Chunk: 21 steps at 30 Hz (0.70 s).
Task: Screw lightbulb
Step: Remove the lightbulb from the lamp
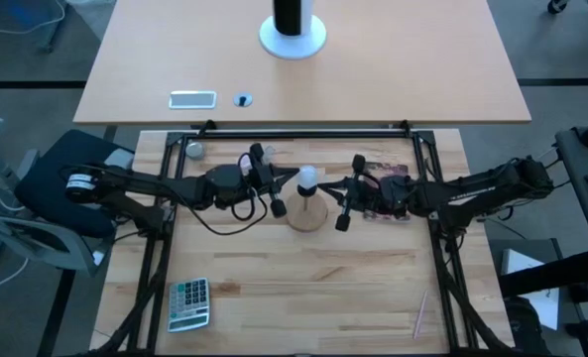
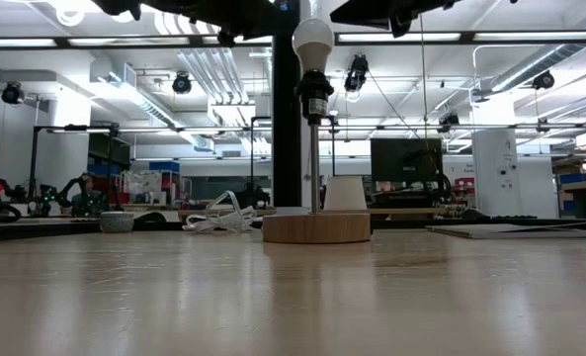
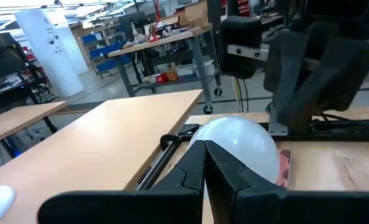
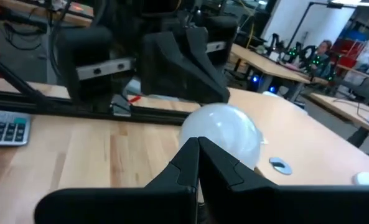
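The white frosted lightbulb (image 1: 307, 178) sits upright in a black socket (image 2: 312, 99) on top of a thin metal rod. The rod stands on the round wooden disc stand (image 1: 307, 214), which rests flat on the table (image 2: 316, 227). My left gripper (image 1: 288, 181) is shut, with its tips just to the left of the bulb (image 3: 240, 146). My right gripper (image 1: 330, 186) is shut, with its tips just to the right of the bulb (image 4: 224, 134). Both are level with the bulb, high above the table. My left gripper's shut fingertips (image 3: 200, 152) point level at the bulb's left side; I cannot tell whether they touch it. My right gripper's shut fingertips (image 4: 193, 149) point level at the bulb's right side; I cannot tell whether they touch it.
A calculator (image 1: 188, 302) lies near the front left. A small grey ball (image 1: 194, 150) lies at the far left, and a flat reddish patterned sheet lies under my right arm. A black pole on a white round foot (image 1: 294, 35) stands on the far table.
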Each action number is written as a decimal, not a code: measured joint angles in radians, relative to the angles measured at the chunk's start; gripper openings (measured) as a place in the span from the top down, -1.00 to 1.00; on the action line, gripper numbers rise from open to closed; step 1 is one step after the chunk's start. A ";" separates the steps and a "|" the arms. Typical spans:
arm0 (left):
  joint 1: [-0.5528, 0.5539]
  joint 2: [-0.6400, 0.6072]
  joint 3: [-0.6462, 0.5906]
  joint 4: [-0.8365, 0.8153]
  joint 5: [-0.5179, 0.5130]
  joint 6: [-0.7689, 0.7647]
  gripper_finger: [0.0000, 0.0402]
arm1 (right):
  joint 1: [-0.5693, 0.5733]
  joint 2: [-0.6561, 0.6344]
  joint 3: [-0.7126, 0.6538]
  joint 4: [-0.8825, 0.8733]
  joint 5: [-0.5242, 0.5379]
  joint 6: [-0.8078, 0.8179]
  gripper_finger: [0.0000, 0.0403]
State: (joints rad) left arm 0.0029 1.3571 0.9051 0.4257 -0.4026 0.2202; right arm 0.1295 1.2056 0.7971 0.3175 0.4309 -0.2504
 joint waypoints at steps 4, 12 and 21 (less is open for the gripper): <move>0.000 0.010 0.000 0.008 0.033 0.000 1.00 | -0.011 0.012 0.000 -0.004 -0.001 0.004 0.99; -0.001 0.009 0.000 0.002 0.054 0.002 1.00 | -0.024 0.018 0.000 0.000 0.067 0.006 0.99; -0.007 0.000 0.000 -0.004 0.072 -0.001 1.00 | -0.026 0.018 0.000 -0.001 0.126 -0.009 0.99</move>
State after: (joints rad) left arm -0.0044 1.3575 0.9054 0.4221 -0.3305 0.2194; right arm 0.1036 1.2232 0.7971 0.3164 0.5568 -0.2591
